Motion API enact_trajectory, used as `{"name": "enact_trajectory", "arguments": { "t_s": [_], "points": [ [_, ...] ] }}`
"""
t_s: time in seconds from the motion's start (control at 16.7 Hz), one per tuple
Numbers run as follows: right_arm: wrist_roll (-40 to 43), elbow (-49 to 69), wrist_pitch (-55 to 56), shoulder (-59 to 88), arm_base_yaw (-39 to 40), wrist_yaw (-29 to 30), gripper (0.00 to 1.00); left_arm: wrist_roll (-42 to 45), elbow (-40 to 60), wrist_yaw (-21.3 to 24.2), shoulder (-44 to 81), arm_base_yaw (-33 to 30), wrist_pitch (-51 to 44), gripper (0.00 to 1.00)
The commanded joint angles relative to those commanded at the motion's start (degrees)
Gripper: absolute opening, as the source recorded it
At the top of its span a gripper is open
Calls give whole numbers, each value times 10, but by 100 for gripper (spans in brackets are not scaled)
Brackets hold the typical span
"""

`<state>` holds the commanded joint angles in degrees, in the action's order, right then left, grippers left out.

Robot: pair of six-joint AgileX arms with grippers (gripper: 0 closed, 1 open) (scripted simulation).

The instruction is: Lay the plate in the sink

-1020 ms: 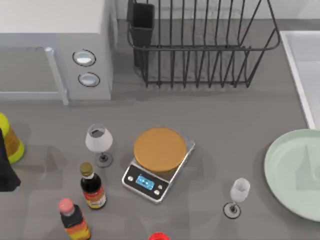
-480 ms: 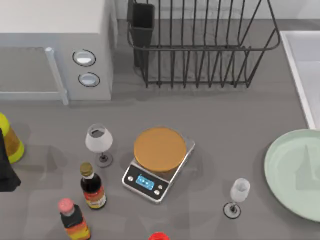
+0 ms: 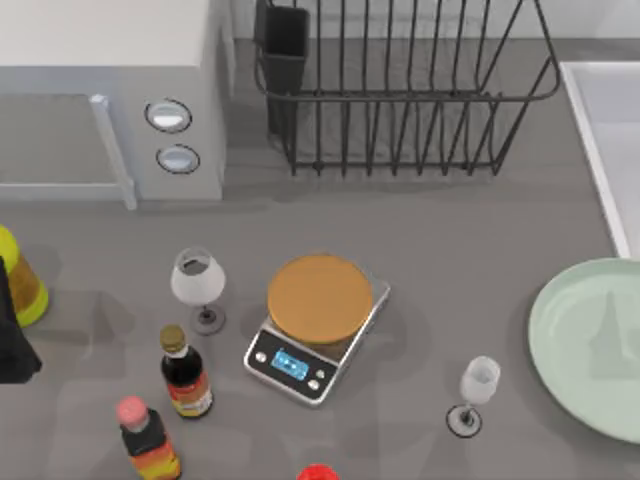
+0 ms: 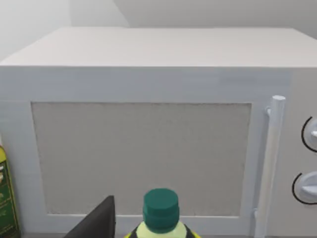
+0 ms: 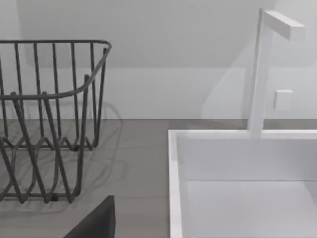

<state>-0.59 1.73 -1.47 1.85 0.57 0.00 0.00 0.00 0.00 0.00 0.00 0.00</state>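
One plate [image 3: 590, 345] lay flat on the grey table [image 3: 450, 230] at its right edge, in front of the sink [image 3: 605, 130] and outside it, with a wine glass [image 3: 474, 393] just to its left. Left of the sink stood the dish rack [image 3: 400, 90]. Whether either arm's pincer was apart or together, I cannot tell. A dark piece of the left arm [image 3: 12, 340] sat at the table's left edge beside a yellow bottle [image 3: 20, 275].

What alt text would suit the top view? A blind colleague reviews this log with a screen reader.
A pale green plate lies flat on the grey table at its right edge, just below the white sink. Left of it stand a small wine glass, a silver scale and two bottles; a black dish rack sits above.
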Motion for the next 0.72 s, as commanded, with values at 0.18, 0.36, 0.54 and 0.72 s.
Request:
{"name": "enact_trajectory", "arguments": {
  "t_s": [0.18,0.36,0.54,0.72],
  "points": [
    [-21,62,-53,73,21,0,100,0,0,0,0,0,0,100],
    [-53,154,-133,196,52,0,100,0,0,0,0,0,0,100],
    [-92,266,-228,353,89,0,100,0,0,0,0,0,0,100],
    [-133,385,-330,526,129,0,100,0,0,0,0,0,0,100]
  ]
}}
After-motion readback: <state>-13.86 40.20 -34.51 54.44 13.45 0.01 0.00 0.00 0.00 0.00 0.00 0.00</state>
